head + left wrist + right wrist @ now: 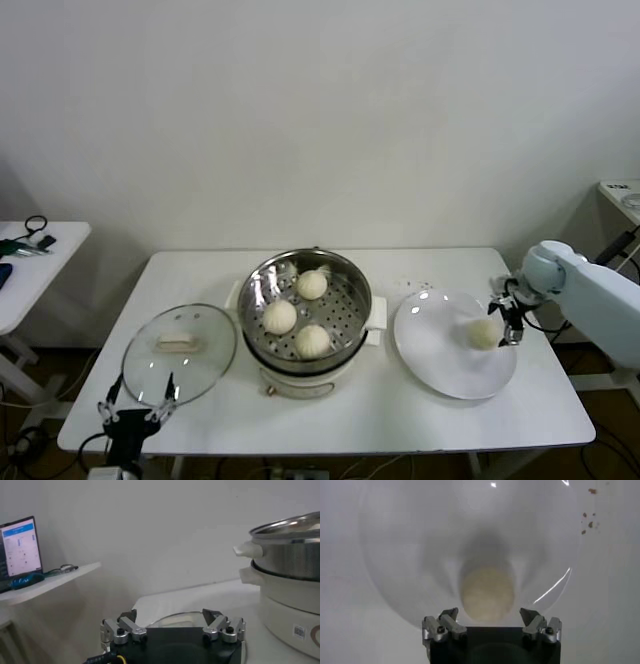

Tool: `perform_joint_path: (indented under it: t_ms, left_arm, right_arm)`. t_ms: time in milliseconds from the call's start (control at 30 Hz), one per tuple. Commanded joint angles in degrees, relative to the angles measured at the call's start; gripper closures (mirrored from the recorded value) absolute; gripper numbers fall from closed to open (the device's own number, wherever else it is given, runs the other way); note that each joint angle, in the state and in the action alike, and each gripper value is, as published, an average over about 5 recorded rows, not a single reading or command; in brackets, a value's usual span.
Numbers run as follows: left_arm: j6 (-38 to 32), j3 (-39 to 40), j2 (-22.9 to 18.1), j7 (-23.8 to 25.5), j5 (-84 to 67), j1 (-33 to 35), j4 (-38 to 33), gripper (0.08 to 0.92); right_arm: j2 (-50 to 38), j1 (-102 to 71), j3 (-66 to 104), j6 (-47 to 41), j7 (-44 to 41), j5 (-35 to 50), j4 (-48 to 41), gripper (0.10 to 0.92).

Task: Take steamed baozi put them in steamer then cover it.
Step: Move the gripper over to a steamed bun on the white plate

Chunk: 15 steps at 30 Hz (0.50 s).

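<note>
The steamer (350, 300) stands mid-table, its steel basket holding three baozi (312, 284), (279, 316), (312, 341). A fourth baozi (484, 333) lies on the white plate (440, 360) to the right. My right gripper (503, 322) is open just beside that bun; in the right wrist view the baozi (487, 594) sits ahead of the open gripper (490, 615), untouched. The glass cover (180, 365) with its cream handle (178, 343) lies flat left of the steamer. My left gripper (138, 405) hangs open by the cover's near edge, and the left wrist view shows the cover (175, 620) beyond the open gripper (170, 616).
A side table (60, 250) with cables stands at far left, and a laptop (19, 547) shows on it in the left wrist view. Another table corner (622, 195) is at far right. Small crumbs (589, 520) lie beyond the plate. The steamer's side handle (247, 550) juts out.
</note>
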Motion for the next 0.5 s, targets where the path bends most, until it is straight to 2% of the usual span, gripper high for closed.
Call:
perform_joint_path:
  t_ms: [33, 267, 500]
  left_arm:
    - [-0.1, 0.0, -0.1, 0.0, 0.2, 0.0, 0.2, 0.177]
    - [-0.2, -0.1, -0.1, 0.0, 0.3, 0.1, 0.4, 0.177]
    - [0.0, 0.0, -0.3, -0.1, 0.4, -0.1, 0.0, 0.177]
  right_arm:
    - [3.4, -1.7, 1.2, 0.2, -0.1, -1.0, -2.8, 0.203]
    - [3.3, -1.2, 0.5, 0.9, -0.5, -1.8, -3.2, 0.206]
    - [3.0, -0.4, -0.5, 0.9, -0.6, -0.9, -2.7, 0.288]
